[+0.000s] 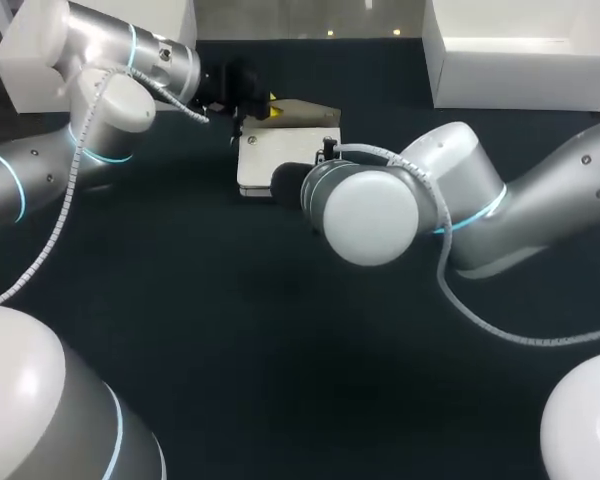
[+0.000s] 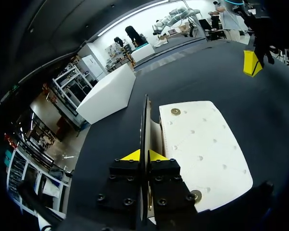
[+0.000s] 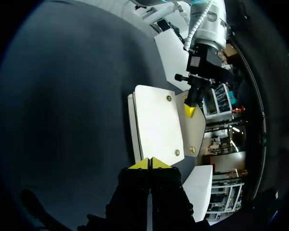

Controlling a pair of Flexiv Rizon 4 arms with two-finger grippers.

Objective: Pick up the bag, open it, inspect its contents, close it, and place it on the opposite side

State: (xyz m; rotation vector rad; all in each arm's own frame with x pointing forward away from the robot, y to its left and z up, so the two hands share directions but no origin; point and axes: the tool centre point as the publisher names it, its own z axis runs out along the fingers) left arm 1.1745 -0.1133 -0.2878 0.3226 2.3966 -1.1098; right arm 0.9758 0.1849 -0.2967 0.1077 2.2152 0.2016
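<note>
The white quilted bag (image 1: 280,160) lies flat on the dark table at the back middle, its brass studs showing (image 2: 202,144). My left gripper (image 1: 265,107) is at the bag's far edge, shut on the thin flap (image 2: 145,122), which it holds up edge-on between its yellow tips (image 2: 143,155). From the right wrist, the flap (image 3: 195,130) stands raised off the bag body (image 3: 156,122) with the left gripper (image 3: 189,109) clamped on it. My right gripper (image 3: 150,163) is shut and holds nothing, just off the bag's near edge. One of its yellow tips (image 2: 252,62) shows beyond the bag.
A large white box (image 1: 525,50) stands at the back right of the table and another (image 1: 40,45) at the back left. My right arm's wrist (image 1: 370,210) hangs over the table just in front of the bag.
</note>
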